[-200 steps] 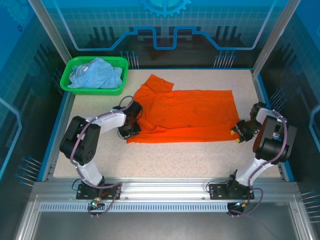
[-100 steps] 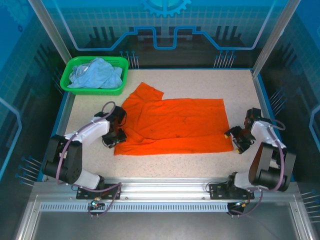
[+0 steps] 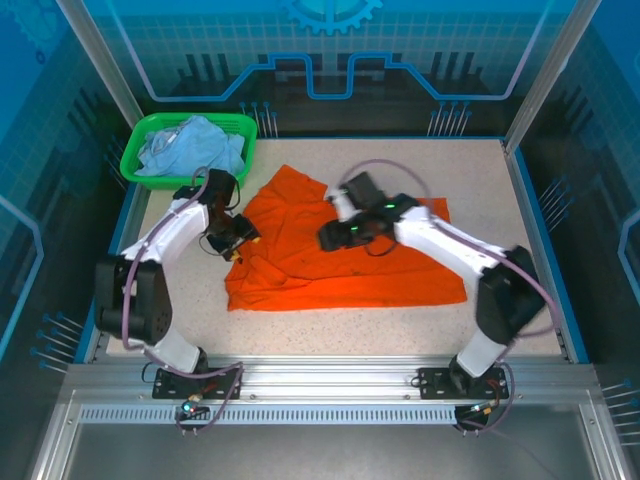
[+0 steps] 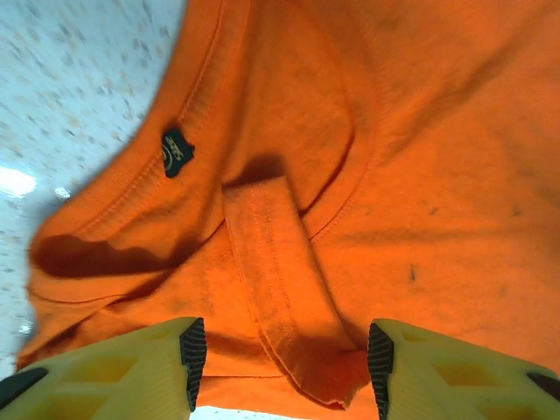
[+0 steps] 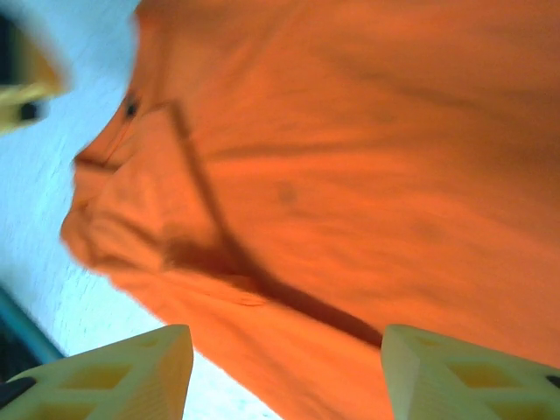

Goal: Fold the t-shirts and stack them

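The bright orange cloth t-shirt point(image 3: 380, 280) lies spread in the middle of the speckled bench point(image 3: 480, 170). The left fingers point(image 4: 105, 367) and the right fingers point(image 5: 455, 376) are apart over it.

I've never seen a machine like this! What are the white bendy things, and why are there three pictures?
They are two white robot arms bolted to a speckled table. One ends in the left pincer, the other in the right pincer, each with two yellow fingers. The big picture comes from a camera above and behind the arms. The other two come from small cameras on the wrists, looking past each pincer. A bright orange cloth t-shirt lies spread, slightly rumpled, on the table. A pale blue cloth t-shirt sits crumpled in a green plastic basket at the far left corner. The left pincer hangs open over the orange shirt's neck, the right one open over its body. Neither holds anything.
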You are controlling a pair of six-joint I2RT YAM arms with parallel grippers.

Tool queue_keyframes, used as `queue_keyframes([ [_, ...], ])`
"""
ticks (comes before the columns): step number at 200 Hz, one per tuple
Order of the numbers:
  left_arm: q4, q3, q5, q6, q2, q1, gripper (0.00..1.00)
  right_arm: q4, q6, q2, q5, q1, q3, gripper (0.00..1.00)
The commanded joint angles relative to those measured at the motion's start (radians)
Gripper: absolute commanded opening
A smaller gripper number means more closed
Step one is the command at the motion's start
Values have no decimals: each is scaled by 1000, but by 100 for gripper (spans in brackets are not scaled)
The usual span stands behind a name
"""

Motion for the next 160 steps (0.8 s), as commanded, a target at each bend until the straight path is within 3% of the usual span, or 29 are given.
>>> queue_keyframes([
  [1,13,17,123,-85,51,17,54,-120,-162,137,-11,95,143,60],
  [40,93,-11,188,-194,100,44,50,-198,-219,313,7,180,341,61],
  [160,84,-70,204,-169,84,132,48,-278,-292,430,24,238,421,56],
])
